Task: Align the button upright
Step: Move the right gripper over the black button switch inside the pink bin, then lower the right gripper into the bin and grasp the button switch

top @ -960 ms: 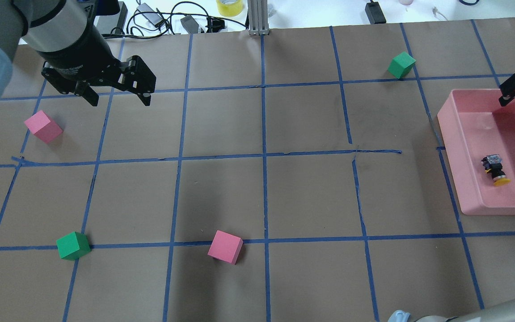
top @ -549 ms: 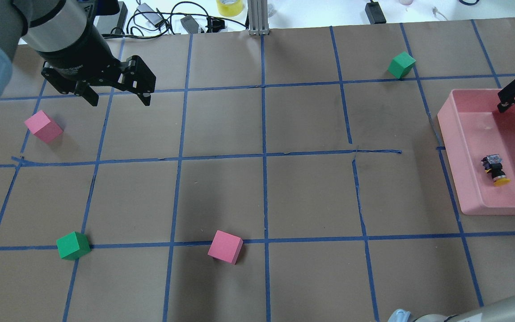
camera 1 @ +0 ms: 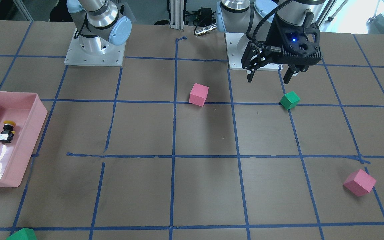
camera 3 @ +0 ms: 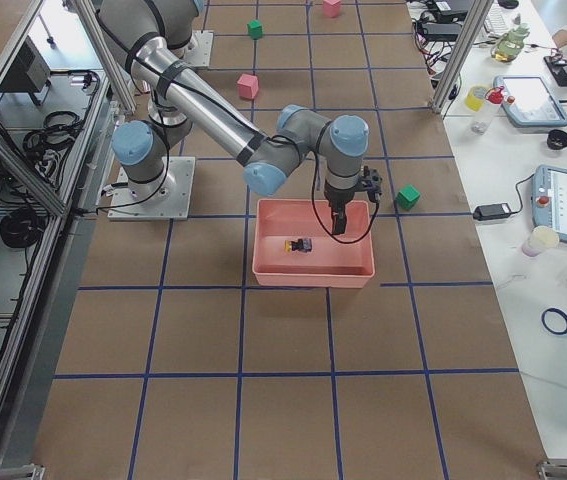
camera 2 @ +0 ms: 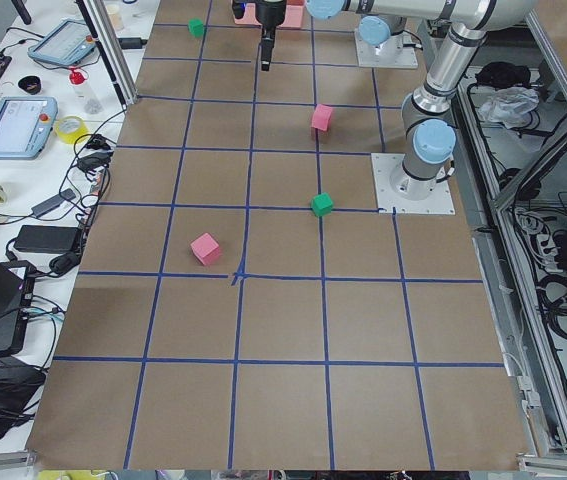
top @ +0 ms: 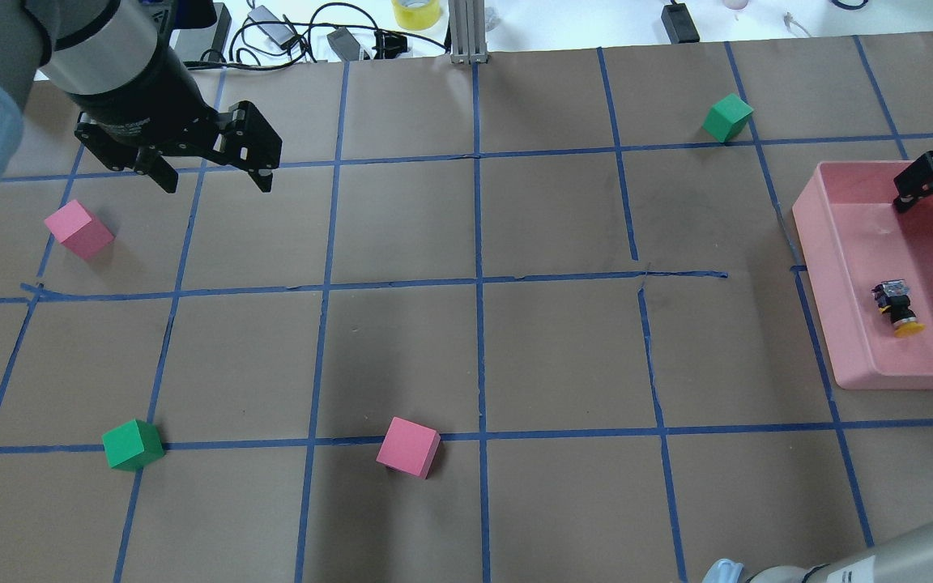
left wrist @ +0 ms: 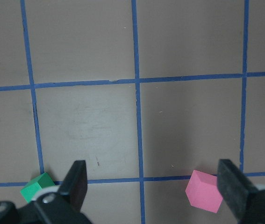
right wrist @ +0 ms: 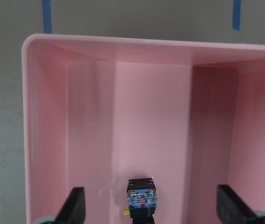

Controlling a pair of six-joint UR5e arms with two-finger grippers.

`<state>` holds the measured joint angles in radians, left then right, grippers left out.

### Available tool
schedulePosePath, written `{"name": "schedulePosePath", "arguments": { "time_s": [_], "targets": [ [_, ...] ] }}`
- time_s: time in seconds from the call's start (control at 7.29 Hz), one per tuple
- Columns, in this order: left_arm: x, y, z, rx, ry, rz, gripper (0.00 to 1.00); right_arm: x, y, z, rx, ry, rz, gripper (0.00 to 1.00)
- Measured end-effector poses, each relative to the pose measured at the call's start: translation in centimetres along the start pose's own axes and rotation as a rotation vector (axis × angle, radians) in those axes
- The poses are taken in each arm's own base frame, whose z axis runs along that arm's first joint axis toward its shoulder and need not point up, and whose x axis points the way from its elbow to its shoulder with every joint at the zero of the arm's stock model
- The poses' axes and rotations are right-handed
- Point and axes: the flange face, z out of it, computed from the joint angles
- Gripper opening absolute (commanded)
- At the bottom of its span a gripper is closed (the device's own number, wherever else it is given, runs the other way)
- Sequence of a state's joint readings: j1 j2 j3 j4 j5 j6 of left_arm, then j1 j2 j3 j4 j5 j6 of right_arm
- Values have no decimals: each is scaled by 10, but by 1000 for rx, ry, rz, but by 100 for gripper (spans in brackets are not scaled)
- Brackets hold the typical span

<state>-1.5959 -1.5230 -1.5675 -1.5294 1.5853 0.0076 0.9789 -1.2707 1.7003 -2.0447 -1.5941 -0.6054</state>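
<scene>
The button (top: 897,306) lies on its side in the pink bin (top: 819,267), with its yellow cap toward the robot and its whitish base toward the far side. It also shows in the right wrist view (right wrist: 140,198). My right gripper (right wrist: 151,207) is open and empty above the bin, with the button between and just ahead of its fingertips, apart from both. One of its fingers (top: 920,182) shows over the bin's far end. My left gripper (top: 215,174) is open and empty, high over the table's far left.
A pink cube (top: 78,229) lies below the left gripper's side. A green cube (top: 133,444) and a second pink cube (top: 407,447) lie near the front. Another green cube (top: 727,117) sits at the far right, close to the bin.
My right gripper has moved a little along the bin toward the button. The left arm, the button and the cubes have not moved.
</scene>
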Motion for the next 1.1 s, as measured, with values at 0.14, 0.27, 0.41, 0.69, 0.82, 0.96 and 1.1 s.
{"name": "schedulePosePath", "arguments": {
  "time_s": [0.14,0.27,0.41,0.69,0.82,0.96,1.1],
  "targets": [
    [0,0,0,-1,0,0,100,-1,4,14,-8,3,2,100],
    [0,-1,1,-1,0,0,100,-3,9,30,-11,4,4,100],
    [0,-1,1,-1,-2,0,100,-2,13,44,-12,3,9,100],
    [0,-1,1,-2,-2,0,100,10,22,70,-28,-18,28,100],
    [-1,-1,0,-1,-1,-1,100,13,26,79,-39,-28,25,100],
    [-1,-2,0,0,0,-1,100,14,29,86,-49,-36,24,100],
    [-1,-1,0,0,0,-2,100,15,31,90,-55,-41,23,100]
  ]
}}
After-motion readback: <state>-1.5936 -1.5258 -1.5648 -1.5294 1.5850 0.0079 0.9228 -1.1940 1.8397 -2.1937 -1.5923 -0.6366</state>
